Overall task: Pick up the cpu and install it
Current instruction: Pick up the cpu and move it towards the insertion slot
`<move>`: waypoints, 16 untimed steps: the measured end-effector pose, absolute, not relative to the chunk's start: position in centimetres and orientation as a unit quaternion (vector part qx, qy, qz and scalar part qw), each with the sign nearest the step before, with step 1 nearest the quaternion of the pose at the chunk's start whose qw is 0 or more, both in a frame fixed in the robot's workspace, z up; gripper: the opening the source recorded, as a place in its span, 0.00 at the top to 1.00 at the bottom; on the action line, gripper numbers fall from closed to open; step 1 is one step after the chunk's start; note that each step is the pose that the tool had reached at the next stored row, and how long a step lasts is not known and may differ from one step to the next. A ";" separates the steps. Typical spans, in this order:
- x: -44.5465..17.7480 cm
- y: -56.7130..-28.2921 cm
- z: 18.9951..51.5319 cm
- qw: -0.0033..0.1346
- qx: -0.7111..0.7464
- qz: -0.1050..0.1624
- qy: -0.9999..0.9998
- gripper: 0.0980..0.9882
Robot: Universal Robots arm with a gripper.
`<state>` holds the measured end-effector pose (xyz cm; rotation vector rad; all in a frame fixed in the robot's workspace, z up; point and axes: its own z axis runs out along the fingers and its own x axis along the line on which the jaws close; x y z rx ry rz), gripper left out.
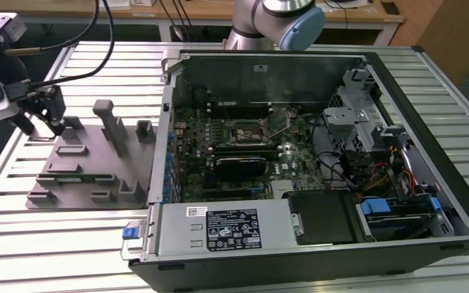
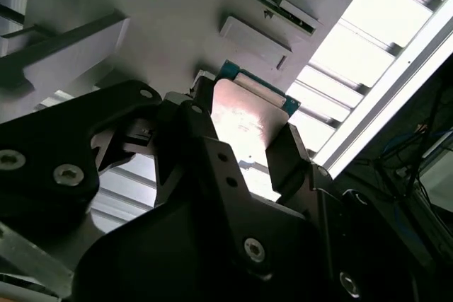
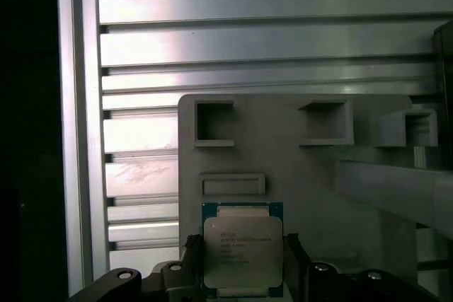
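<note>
The cpu (image 3: 243, 247), a flat square chip with a silvery top and a green rim, sits between my gripper's (image 3: 243, 266) two black fingers (image 3: 294, 252) in both wrist views. The fingers press on its opposite edges, so the gripper (image 2: 244, 132) is shut on the cpu (image 2: 248, 118). It hangs over the grey holder tray (image 3: 304, 182). In the exterior view my gripper (image 1: 46, 127) stands over the tray's (image 1: 88, 165) far corner on the exterior view's left. The motherboard's open socket (image 1: 245, 129) lies inside the computer case, well off to the exterior view's right.
The open black computer case (image 1: 430, 183) holds the motherboard, a power supply (image 1: 234, 229), cables and drive bays. Upright posts (image 1: 108, 119) rise from the tray. Everything rests on a slatted aluminium table (image 1: 55, 244). The arm's base (image 1: 275, 21) stands behind the case.
</note>
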<state>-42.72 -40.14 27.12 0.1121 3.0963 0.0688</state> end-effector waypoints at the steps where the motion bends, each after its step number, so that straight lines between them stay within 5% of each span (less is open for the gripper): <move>1: -42.7 -40.1 27.3 0.021 0.036 0.022 0.999 0.50; 16: -42.7 -40.1 30.8 0.023 0.036 0.022 0.999 0.50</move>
